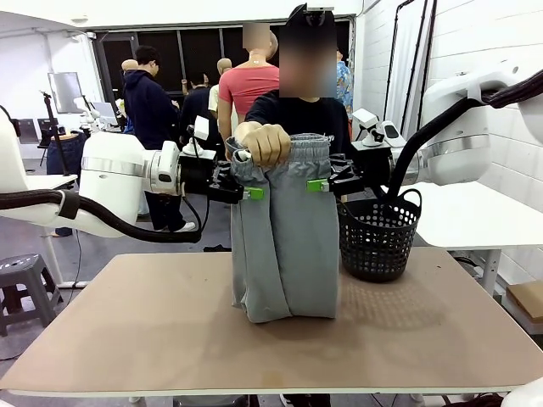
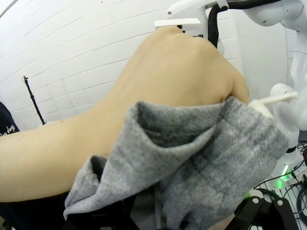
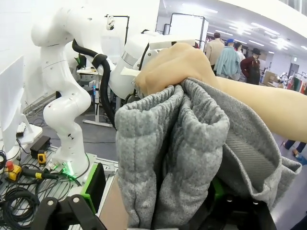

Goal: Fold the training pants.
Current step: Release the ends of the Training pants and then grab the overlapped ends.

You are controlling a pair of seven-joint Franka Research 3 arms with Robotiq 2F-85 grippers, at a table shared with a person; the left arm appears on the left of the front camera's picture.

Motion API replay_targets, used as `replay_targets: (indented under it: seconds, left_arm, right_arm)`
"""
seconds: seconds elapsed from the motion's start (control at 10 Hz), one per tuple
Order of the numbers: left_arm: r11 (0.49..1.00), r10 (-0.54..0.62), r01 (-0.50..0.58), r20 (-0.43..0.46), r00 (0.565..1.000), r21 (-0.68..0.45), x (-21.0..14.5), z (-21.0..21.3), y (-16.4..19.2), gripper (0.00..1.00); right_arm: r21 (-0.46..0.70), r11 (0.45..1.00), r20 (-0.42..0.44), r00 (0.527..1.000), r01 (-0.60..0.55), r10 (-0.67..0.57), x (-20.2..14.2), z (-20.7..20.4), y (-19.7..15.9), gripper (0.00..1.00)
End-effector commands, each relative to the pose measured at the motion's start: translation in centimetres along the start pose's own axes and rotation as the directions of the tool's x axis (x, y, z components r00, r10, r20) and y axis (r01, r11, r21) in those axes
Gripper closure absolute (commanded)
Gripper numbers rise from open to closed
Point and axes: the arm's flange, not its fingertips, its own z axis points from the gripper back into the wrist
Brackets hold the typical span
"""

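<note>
The light grey training pants (image 1: 285, 246) hang upright from a person's hand (image 1: 265, 142), which grips the bunched waistband; their lower end rests on the table (image 1: 127, 322). My left gripper (image 1: 248, 193) stands at the left side of the waistband and my right gripper (image 1: 322, 184) at the right side. Green pads show against the cloth on both sides. In the left wrist view the pants (image 2: 206, 163) and the hand (image 2: 177, 72) sit close ahead of the left gripper (image 2: 177, 213), whose jaws stand wide. The right wrist view has the right gripper (image 3: 153, 191) spread around the waistband (image 3: 172, 143).
A black mesh basket (image 1: 379, 237) stands on the table just right of the pants. The person stands at the far edge behind the pants. Bare tabletop lies in front and to the left. Other people stand far behind.
</note>
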Motion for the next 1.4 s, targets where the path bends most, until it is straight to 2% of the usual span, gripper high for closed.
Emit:
replay_targets:
  seconds: [0.0,0.5,1.3]
  left_arm:
    - [1.000,-0.002,0.002,0.021,1.000,0.017,0.2,0.2,-0.2,0.00]
    - [0.998,-0.016,0.014,0.033,0.999,0.059,0.3,1.1,-1.3,0.00]
    - [0.991,0.015,-0.017,0.022,1.000,0.129,-0.5,3.4,-3.2,0.00]
  right_arm:
    - [-0.009,1.000,-0.031,0.999,-0.025,0.025,0.1,-0.2,-0.5,0.04]
    - [-0.053,0.998,-0.095,0.994,0.045,-0.050,0.2,1.0,0.6,0.04]
    - [-0.164,0.985,-0.127,0.989,0.050,-0.071,0.3,3.5,2.3,0.04]
